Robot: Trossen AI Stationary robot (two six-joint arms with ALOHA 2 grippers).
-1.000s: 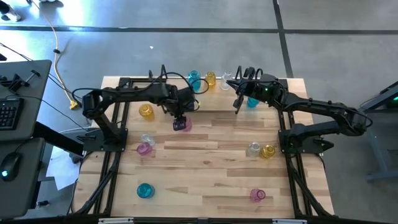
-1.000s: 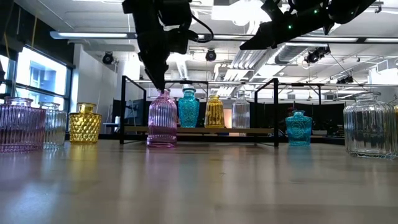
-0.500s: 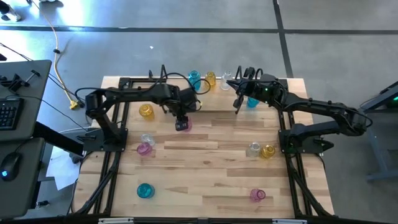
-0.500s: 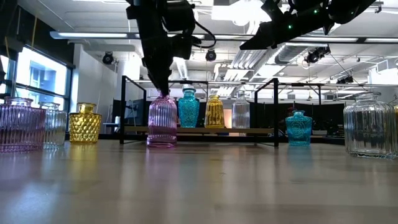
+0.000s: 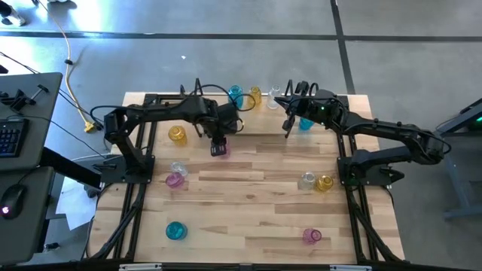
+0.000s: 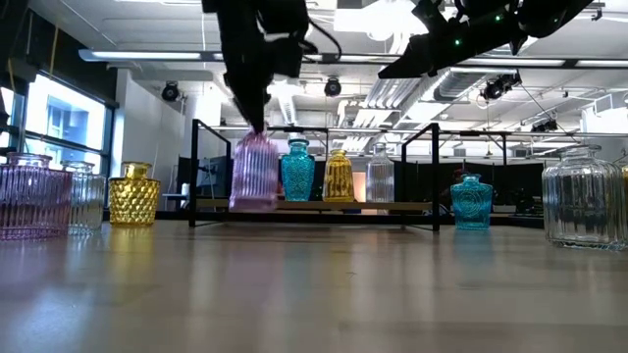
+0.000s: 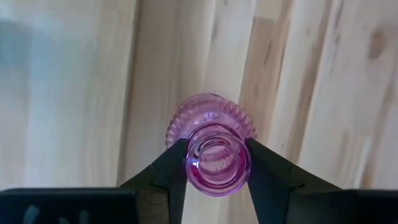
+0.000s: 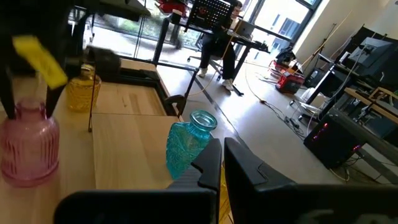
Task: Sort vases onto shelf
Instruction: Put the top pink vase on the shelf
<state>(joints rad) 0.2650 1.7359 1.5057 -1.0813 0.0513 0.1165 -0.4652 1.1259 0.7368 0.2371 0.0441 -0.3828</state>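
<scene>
My left gripper (image 5: 218,145) is shut on a pink ribbed vase (image 6: 255,172) and holds it just above the table, in front of the shelf's left part. The shelf (image 6: 314,205) is a black frame at the table's far edge. A teal vase (image 6: 297,169), a yellow vase (image 6: 338,175) and a clear vase (image 6: 380,176) stand on it. My right gripper (image 8: 222,146) is shut and empty, high up near the shelf's right end, above a teal vase (image 5: 305,123) that stands on the table. My left gripper pinches the pink vase's narrow neck (image 7: 194,163), just under the mouth rim, between its two fingers (image 7: 171,165). The fingers come from above and point down. The vase hangs upright below them, its base clear of the table.
Loose vases stand on the table: yellow (image 5: 177,134), clear (image 5: 178,168) and pink (image 5: 175,180) at the left, teal (image 5: 175,230) at the near left, clear (image 5: 306,181) and yellow (image 5: 324,183) at the right, pink (image 5: 312,236) at the near right. Black rails (image 5: 135,196) edge the table.
My left gripper has shut on the pink vase and gone up. The vase stood on the table before and now hangs clear of it, still upright.
</scene>
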